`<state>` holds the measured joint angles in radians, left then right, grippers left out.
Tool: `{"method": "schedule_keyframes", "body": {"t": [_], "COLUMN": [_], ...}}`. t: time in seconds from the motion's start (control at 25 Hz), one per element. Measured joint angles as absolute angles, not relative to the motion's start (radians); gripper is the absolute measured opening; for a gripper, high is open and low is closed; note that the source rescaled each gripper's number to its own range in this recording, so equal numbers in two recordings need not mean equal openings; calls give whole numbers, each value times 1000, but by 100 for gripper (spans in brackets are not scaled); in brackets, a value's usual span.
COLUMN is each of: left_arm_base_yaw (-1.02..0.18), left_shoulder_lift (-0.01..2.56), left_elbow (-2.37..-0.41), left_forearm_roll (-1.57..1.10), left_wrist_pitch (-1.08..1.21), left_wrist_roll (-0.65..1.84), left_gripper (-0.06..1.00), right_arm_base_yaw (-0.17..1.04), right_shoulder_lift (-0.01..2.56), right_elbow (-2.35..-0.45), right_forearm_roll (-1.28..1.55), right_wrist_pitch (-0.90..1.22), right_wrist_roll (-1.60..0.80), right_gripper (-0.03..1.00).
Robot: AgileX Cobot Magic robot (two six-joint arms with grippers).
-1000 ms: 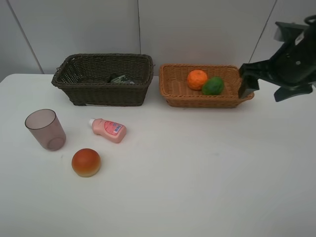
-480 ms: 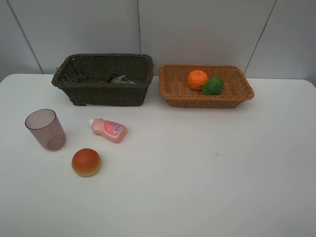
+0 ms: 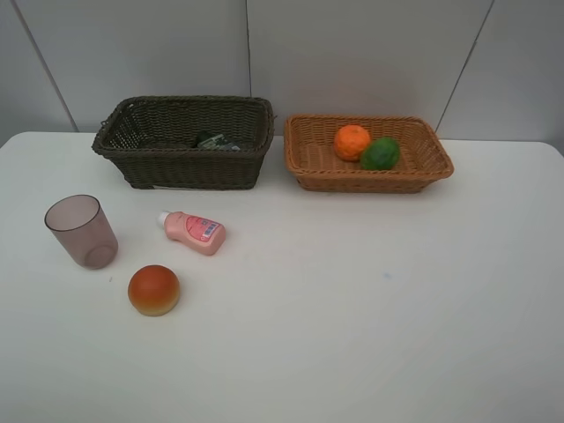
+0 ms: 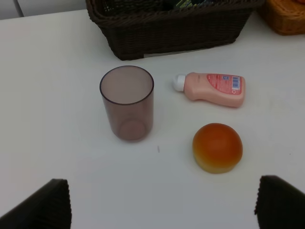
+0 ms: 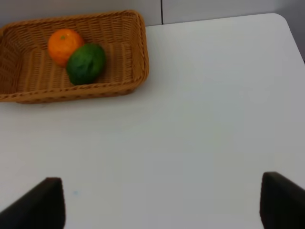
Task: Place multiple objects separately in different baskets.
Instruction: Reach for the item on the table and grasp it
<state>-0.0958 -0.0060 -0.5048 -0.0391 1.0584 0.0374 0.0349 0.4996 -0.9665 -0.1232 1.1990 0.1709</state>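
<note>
Exterior high view: halfway, I reckon: orange point(image 3: 352, 141) and lime point(image 3: 380, 153) in tan basket point(image 3: 374, 183), pump bottle point(image 3: 212, 141) in dark basket point(image 3: 189, 167).
Left on table point(image 3: 397, 308): cup point(image 3: 81, 231), pink bottle point(image 3: 196, 232), bread bun; left gripper point(image 4: 162, 202), right gripper point(image 5: 164, 202) spread wide, empty.

At the back of the table point(image 3: 370, 308) the left basket point(image 3: 181, 167) holds the pump bottle point(image 3: 214, 141), the right basket point(image 3: 370, 181) beside it holds the orange point(image 3: 352, 142) touching the lime point(image 3: 380, 153), and before the left basket sit the cup point(image 3: 81, 231), the bottle point(image 3: 194, 233) to its right and the bread bun frontmost.
</note>
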Motion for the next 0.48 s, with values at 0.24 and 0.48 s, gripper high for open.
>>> {"method": "schedule_keyframes", "body": {"t": [0.24,0.48], "left_arm_base_yaw": [-96,-96], "left_shoulder_lift": [-6,-6], "left_elbow": [-505,-505], "left_forearm_roll": [-39,-39], "left_wrist_pitch": [1058,1058], "left_wrist_roll": [37,37], "left_gripper": [100,100], "right_arm_base_yaw": [35,35], "right_shoulder_lift": [366,269], "right_elbow": [-963,-932], "right_forearm_roll": [-102,-111], "right_wrist_pitch": [1220,1220], "right_wrist_roll": [171,151], "right_gripper": [63,63]}}
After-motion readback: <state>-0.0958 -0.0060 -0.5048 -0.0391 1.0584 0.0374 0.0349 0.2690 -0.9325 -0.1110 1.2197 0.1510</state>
